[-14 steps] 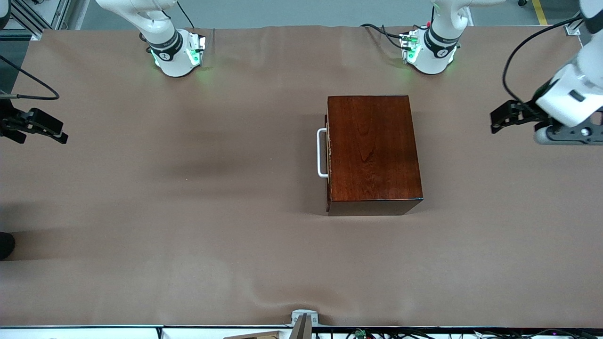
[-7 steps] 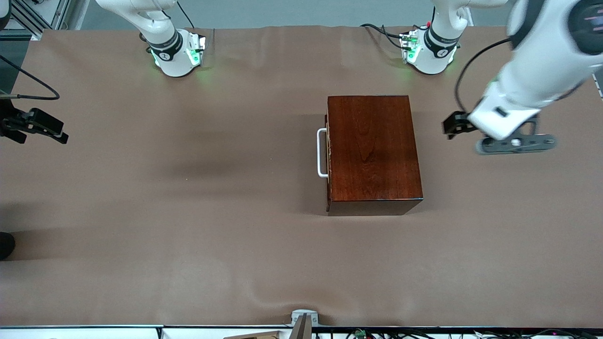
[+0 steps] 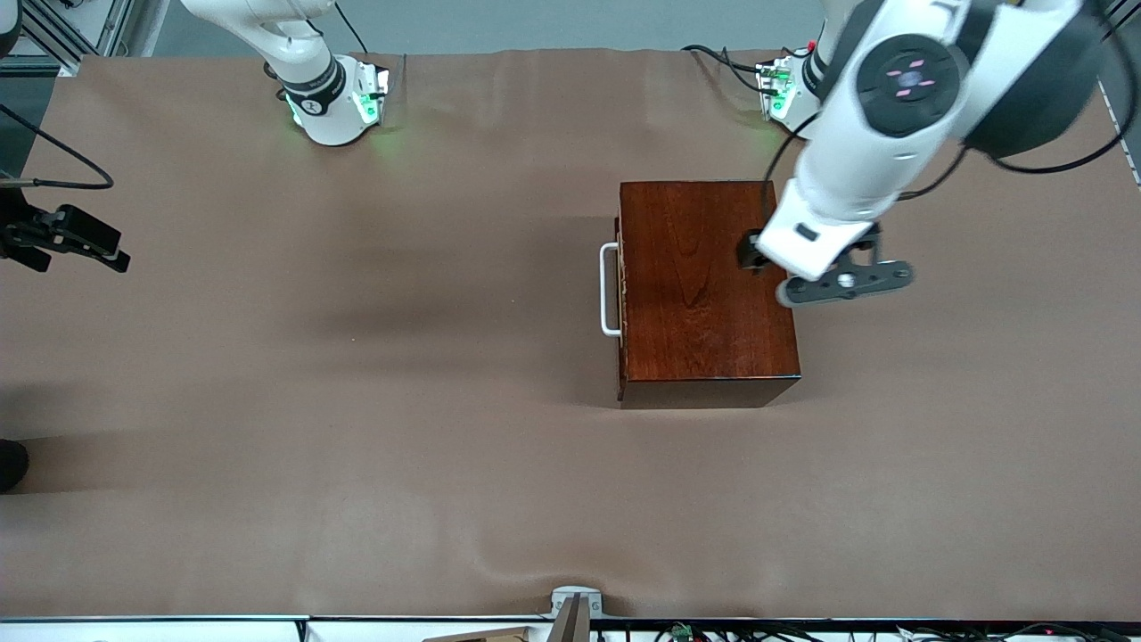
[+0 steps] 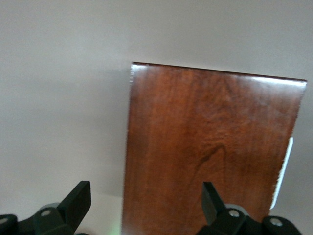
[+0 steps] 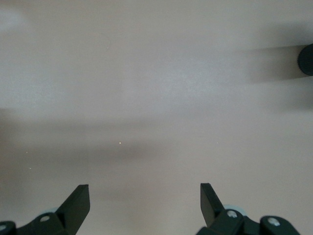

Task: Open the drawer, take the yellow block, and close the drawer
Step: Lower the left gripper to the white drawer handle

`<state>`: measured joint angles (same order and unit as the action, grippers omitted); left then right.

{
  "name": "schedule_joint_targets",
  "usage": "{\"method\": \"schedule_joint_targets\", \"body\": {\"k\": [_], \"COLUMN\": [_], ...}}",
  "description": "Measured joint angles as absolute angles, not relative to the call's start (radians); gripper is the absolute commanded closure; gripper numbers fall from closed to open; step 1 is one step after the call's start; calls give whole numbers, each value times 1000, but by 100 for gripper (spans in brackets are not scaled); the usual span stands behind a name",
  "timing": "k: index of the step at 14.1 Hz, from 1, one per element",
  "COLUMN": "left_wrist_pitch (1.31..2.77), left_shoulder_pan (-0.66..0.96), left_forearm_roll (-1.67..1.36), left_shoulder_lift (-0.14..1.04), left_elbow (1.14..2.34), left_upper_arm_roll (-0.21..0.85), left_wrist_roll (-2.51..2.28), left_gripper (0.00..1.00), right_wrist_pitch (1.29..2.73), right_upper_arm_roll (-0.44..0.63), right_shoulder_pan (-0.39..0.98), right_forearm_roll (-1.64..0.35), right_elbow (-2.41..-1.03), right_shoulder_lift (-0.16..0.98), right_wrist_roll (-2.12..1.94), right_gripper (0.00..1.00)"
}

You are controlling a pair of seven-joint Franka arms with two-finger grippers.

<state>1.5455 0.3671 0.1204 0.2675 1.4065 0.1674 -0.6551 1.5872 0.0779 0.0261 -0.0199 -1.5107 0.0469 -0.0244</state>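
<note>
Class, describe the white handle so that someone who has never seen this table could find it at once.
Start at the brown-covered table, where one glossy reddish-brown wooden box stands. On the box's side toward the right arm's end sits a white U-shaped bar handle on the shut drawer. It is the only white part on the dark box.

Glossy reddish-brown box (image 3: 709,290) — wood grain showing — white handle (image 3: 609,291), plain brown tablecloth (image 3: 357,401).

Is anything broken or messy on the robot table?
Nothing looks broken or spilled. The wooden box sits square with its drawer shut. The left gripper is open above the box; the right gripper waits open at the table's edge.
</note>
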Motion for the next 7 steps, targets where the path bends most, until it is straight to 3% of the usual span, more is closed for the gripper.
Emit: {"method": "schedule_joint_targets", "body": {"k": [7], "left_wrist_pitch": [1649], "left_shoulder_pan": [579], "left_forearm_roll": [177], "left_shoulder_lift": [413], "left_elbow": [1329], "left_upper_arm_roll": [165], "left_wrist_roll": [-980], "left_gripper": [0], "right_wrist_pitch": [1587], "right_upper_arm_roll": [78], "right_shoulder_pan": [26], "right_forearm_roll": [-20], "right_elbow": [-1511], "right_shoulder_lift": [47], "right_wrist_roll": [-24], "right_gripper": [0]}}
